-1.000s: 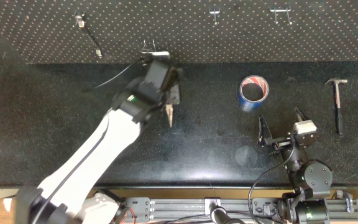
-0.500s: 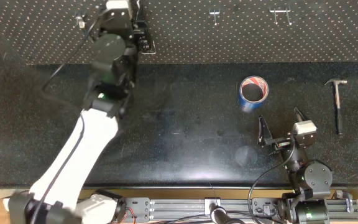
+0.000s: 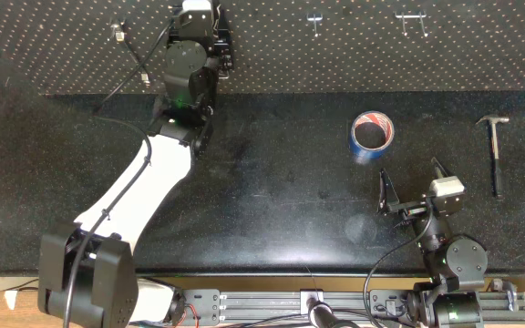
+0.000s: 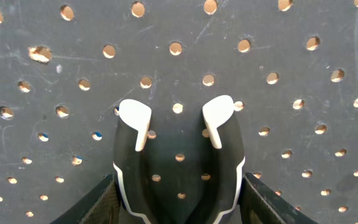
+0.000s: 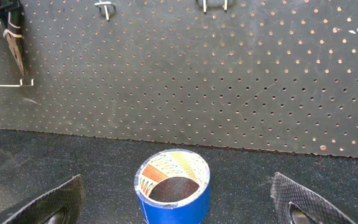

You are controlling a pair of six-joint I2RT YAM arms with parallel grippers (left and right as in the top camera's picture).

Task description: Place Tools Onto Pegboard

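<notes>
Black worktop (image 3: 272,200) ran across the lower frame. At its lower right the right gripper (image 3: 411,175) sat low, its claw spread wide and holding nothing. Just above it stood the blue tape roll (image 3: 364,152), and the hammer (image 3: 495,159) lay near the right edge. Farther off, left of centre at the top, the left gripper (image 4: 179,186) was up at the pegboard (image 3: 363,55), its claw clamped on the pliers (image 4: 230,160), their handles close to the perforated face.

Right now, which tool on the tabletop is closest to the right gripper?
The blue tape roll, standing just ahead of the right gripper; the hammer lies flat farther off to its right.
</notes>
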